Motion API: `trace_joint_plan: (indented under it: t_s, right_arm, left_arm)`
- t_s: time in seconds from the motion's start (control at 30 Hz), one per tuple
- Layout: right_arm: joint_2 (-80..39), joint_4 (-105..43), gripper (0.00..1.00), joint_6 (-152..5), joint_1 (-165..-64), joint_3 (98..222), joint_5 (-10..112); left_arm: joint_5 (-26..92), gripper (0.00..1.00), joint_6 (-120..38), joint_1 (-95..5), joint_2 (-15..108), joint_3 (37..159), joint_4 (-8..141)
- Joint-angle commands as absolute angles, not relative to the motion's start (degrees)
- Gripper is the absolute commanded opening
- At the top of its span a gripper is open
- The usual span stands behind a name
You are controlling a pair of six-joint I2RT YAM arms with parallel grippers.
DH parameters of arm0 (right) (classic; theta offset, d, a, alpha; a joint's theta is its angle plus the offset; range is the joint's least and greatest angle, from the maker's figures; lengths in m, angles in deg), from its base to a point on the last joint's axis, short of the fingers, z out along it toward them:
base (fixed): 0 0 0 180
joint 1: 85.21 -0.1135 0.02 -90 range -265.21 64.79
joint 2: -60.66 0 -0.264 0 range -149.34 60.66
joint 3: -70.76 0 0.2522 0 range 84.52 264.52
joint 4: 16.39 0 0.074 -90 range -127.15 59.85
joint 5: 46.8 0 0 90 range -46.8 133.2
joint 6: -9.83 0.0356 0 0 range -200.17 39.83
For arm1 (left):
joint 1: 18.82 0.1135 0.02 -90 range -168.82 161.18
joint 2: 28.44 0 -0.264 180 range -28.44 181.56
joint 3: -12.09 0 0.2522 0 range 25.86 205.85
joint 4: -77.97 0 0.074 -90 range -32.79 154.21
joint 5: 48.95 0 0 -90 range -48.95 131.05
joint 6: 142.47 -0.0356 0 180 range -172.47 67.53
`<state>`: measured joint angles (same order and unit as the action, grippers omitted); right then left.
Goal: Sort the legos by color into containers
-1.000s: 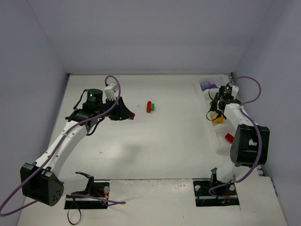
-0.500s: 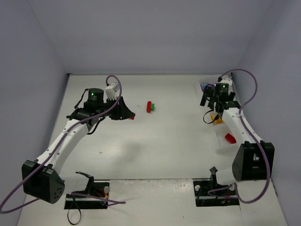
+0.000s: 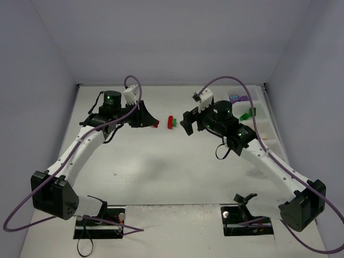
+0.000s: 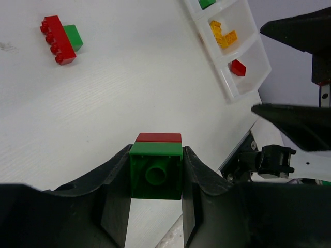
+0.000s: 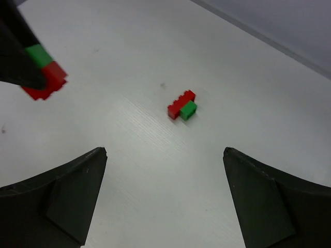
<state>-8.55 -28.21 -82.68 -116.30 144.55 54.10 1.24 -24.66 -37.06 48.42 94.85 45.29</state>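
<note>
White counter (image 3: 161, 172). My left hand (image 3: 151, 123) pinches a joined green-red brick (image 4: 155, 175) above it, red half protruding, likely for splitting. My right hand (image 5: 164, 155) gapes wide, loose red-green pair (image 5: 182, 105) ahead. Containers (image 4: 221, 77) lie ahead-right of my left hand.

Glossy plastic legos (image 4: 58, 39), matt table (image 4: 134, 88)

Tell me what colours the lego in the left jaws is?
The lego is green joined to red; the left wrist view shows it best.
</note>
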Motion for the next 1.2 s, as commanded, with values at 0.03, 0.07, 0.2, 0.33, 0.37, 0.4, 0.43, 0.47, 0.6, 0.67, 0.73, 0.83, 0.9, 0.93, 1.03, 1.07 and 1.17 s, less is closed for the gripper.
trace_joint_plan:
  t_s: [0.03, 0.07, 0.2, 0.33, 0.37, 0.4, 0.43, 0.47, 0.6, 0.67, 0.73, 0.83, 0.9, 0.93, 1.03, 1.07, 1.17]
  right_arm:
    - [-9.4, -20.7, 0.92, -87.2, -121.5, 149.1, 59.8]
    - [-9.6, -19.6, 0.92, -87.8, -122.4, 149.6, 60.2]
    - [-11.7, -18.3, 0.89, -89.3, -125.0, 151.1, 62.0]
    - [-13.7, -17.6, 0.83, -90.2, -127.0, 152.8, 64.4]
    - [-14.0, -17.6, 0.83, -90.5, -127.7, 153.1, 65.0]
    - [-14.7, -17.6, 0.83, -91.1, -128.0, 153.5, 65.1]
    - [-15.0, -17.6, 0.83, -91.4, -128.4, 153.7, 65.3]
    - [-15.3, -17.6, 0.83, -91.6, -128.8, 153.9, 65.4]
    - [-16.7, -17.6, 0.8, -92.4, -129.2, 154.7, 66.2]
    - [-17.1, -17.6, 0.79, -92.8, -129.2, 155.2, 66.4]
    - [-17.9, -17.6, 0.78, -93.5, -129.3, 155.4, 66.6]
    - [-19.0, -17.6, 0.74, -94.1, -129.2, 155.8, 67.1]
    - [-19.5, -17.6, 0.73, -94.4, -129.3, 156.1, 67.5]
    - [-19.8, -17.7, 0.73, -94.5, -129.3, 156.3, 67.7]
    - [-20.6, -17.9, 0.71, -94.9, -129.3, 156.7, 68.0]
    - [-20.9, -17.9, 0.69, -94.9, -129.3, 156.7, 68.0]
    - [-21.1, -17.9, 0.62, -95.0, -129.2, 156.9, 68.4]
  left_arm:
    - [-3.4, 0.0, -20.2, -36.8, 48.7, 97.6, 51.0]
    - [-3.9, 0.0, -19.7, -36.9, 48.9, 97.6, 51.6]
    - [-4.3, 0.0, -18.1, -37.4, 49.0, 98.0, 52.4]
    - [-4.7, 0.0, -16.8, -37.5, 49.1, 98.5, 53.0]
    - [-4.8, 0.0, -16.6, -37.5, 49.0, 98.5, 53.2]
    - [-4.9, 0.0, -16.3, -37.4, 49.0, 98.6, 53.2]
    - [-4.9, 0.0, -16.2, -37.5, 49.0, 98.7, 53.2]
    - [-5.0, 0.0, -16.0, -37.5, 48.9, 98.8, 53.2]
    - [-5.9, 0.0, -15.2, -37.8, 48.6, 99.1, 53.0]
    - [-6.1, 0.0, -15.1, -38.0, 48.1, 99.0, 52.8]
    - [-6.2, 0.0, -15.1, -38.2, 47.7, 98.9, 52.6]
    - [-6.3, 0.0, -15.2, -38.6, 47.0, 98.8, 52.1]
    - [-6.2, 0.0, -15.5, -38.7, 46.6, 98.8, 51.6]
    - [-6.1, 0.0, -15.6, -38.9, 46.4, 98.7, 51.4]
    - [-6.0, 0.0, -15.6, -38.9, 45.8, 98.8, 51.2]
    - [-5.9, 0.0, -15.6, -38.9, 45.8, 98.8, 51.1]
    - [-6.0, 0.0, -15.7, -38.9, 45.7, 99.0, 50.8]
